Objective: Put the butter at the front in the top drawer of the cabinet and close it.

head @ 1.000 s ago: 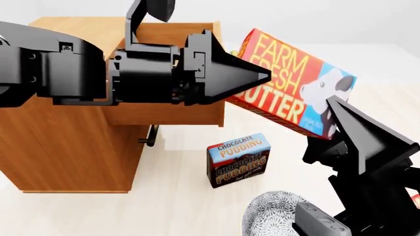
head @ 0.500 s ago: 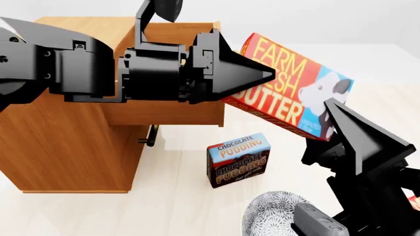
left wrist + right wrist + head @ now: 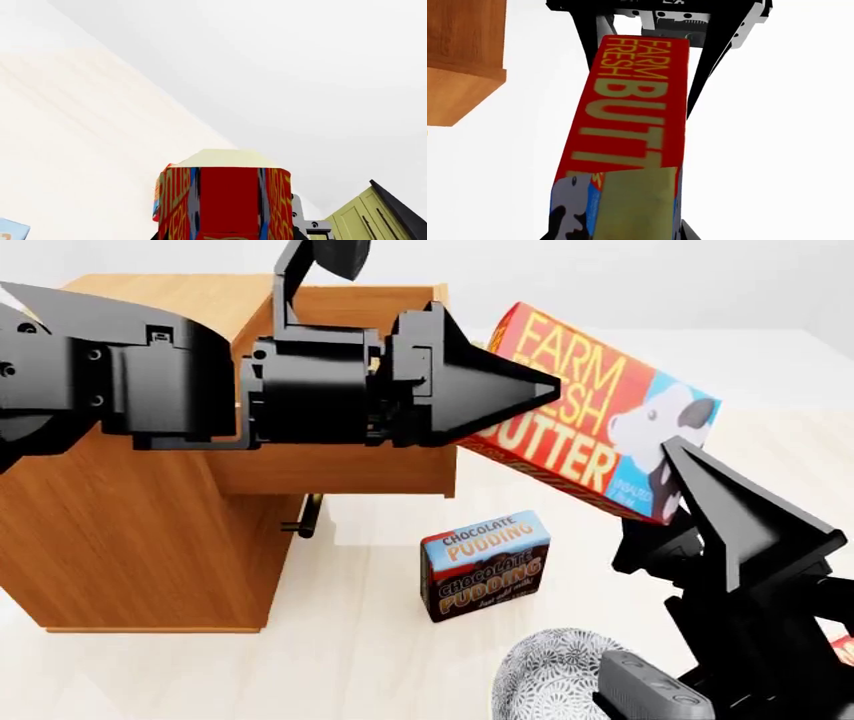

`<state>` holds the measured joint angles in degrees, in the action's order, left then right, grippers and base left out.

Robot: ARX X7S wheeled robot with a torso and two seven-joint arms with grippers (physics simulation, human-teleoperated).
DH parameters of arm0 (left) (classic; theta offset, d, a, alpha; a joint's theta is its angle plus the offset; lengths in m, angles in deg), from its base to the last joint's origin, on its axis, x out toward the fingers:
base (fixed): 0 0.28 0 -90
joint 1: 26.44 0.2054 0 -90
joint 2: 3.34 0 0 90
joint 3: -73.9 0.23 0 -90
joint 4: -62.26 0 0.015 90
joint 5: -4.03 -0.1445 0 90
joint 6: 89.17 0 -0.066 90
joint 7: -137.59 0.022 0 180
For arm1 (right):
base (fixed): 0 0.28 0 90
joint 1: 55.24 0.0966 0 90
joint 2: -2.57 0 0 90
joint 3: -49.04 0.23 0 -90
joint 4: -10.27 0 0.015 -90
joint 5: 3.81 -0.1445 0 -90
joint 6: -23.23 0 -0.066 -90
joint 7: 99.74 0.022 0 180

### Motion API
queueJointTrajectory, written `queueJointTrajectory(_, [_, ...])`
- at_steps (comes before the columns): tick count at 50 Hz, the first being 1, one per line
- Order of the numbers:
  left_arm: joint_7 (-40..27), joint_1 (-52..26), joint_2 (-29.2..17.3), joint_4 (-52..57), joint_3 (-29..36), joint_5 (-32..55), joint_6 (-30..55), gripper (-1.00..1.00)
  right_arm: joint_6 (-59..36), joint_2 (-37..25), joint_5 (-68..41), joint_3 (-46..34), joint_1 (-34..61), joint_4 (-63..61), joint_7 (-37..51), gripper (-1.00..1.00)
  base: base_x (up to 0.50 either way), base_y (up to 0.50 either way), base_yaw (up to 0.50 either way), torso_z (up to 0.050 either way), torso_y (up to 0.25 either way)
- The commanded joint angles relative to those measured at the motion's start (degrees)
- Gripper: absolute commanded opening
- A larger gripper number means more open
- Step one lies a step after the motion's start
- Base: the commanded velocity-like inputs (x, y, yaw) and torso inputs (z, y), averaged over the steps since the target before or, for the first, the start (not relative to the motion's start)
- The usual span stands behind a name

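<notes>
The butter [image 3: 587,410] is a red "Farm Fresh Butter" box held tilted in the air, to the right of the cabinet [image 3: 134,540]. My left gripper [image 3: 545,392] is shut on its left end, and the box [image 3: 227,200] fills the space between those jaws. My right gripper [image 3: 671,455] is shut on the end with the cow picture, and the box [image 3: 627,110] runs out from between its jaws. The top drawer [image 3: 347,475] stands pulled open behind and below my left gripper. Its inside is mostly hidden by the arm.
A chocolate pudding box [image 3: 485,562] stands on the pale floor in front of the cabinet. A patterned grey bowl [image 3: 547,680] lies near my right arm. The lower drawer's handle [image 3: 310,515] shows under the open drawer. A yellow-green panelled unit [image 3: 353,220] is in the background.
My left gripper has shifted slightly right and up along the butter's left end. The butter and my right gripper have barely moved.
</notes>
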<state>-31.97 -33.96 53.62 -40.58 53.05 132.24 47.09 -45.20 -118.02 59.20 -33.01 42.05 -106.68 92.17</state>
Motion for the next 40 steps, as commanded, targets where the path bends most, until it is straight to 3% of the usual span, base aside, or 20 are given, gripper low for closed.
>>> queueJointTrajectory(1, [-2.3, -0.3, -0.7, 0.0, 0.9, -2.0, -1.6, -1.00, -0.4, 0.3, 0.2, 0.1, 0.5, -0.4, 1.6, -1.00, 0.00, 0.00, 0.00, 0.000, 0.000])
queueJointTrajectory(7, [-3.5, -0.2, -0.8, -0.8, 0.7, -1.5, -2.4, -1.00, -0.7, 0.5, 0.0, 0.0, 0.5, -0.5, 1.4, -1.00, 0.00, 0.00, 0.00, 0.000, 0.002])
queueJointTrajectory(8, [-3.4, -0.2, -0.9, -0.8, 0.6, -1.5, -2.4, -1.00, -0.9, 0.5, -0.1, 0.0, 0.5, -0.4, 1.0, 1.00, 0.00, 0.00, 0.00, 0.000, 0.010])
queueJointTrajectory(40, [-4.7, -0.4, -2.3, 1.5, -1.1, 0.3, -3.0, -1.00, -2.2, 1.2, -0.2, -1.4, 0.8, 1.5, -0.2, 1.00, 0.00, 0.00, 0.00, 0.001, 0.001])
